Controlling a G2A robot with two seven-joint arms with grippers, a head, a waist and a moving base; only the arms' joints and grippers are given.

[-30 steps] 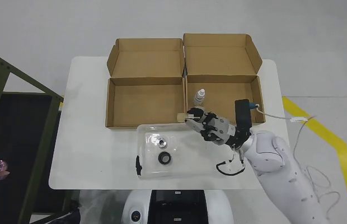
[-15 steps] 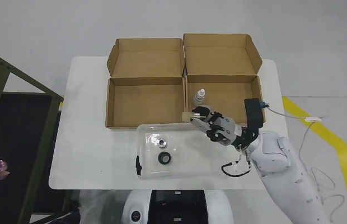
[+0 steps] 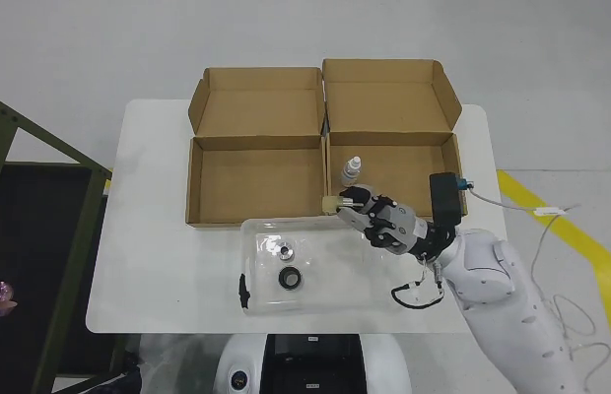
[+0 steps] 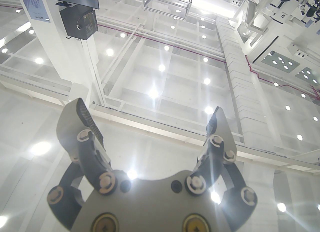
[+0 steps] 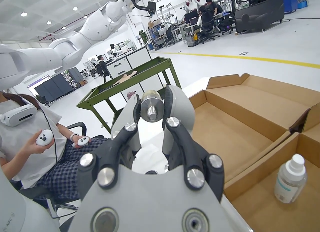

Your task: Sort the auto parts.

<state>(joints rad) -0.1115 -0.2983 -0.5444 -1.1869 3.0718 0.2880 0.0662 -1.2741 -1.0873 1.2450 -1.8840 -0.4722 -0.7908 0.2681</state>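
Two boxes stand side by side, touching, on the far half of the tabletop (image 3: 148, 246): the left box (image 3: 254, 185) and the right box (image 3: 409, 177). A bottle (image 3: 352, 170) stands upright in the right box, by its left wall. Just on the near side of the boxes lies a tray (image 3: 335, 295). A ring (image 3: 290, 279) and a smaller part (image 3: 281, 247) lie in its left half, the smaller part farther back. The right claw (image 3: 337, 205), with a cylinder (image 3: 330, 205) clamped between its fingers, hangs over the tray's far rim, just on the near side of the bottle. A cart (image 3: 39, 236) stands left of the tabletop.

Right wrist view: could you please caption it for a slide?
Right gripper holds a metal cylinder in its jaws near two open cardboard boxes, one containing a bottle.
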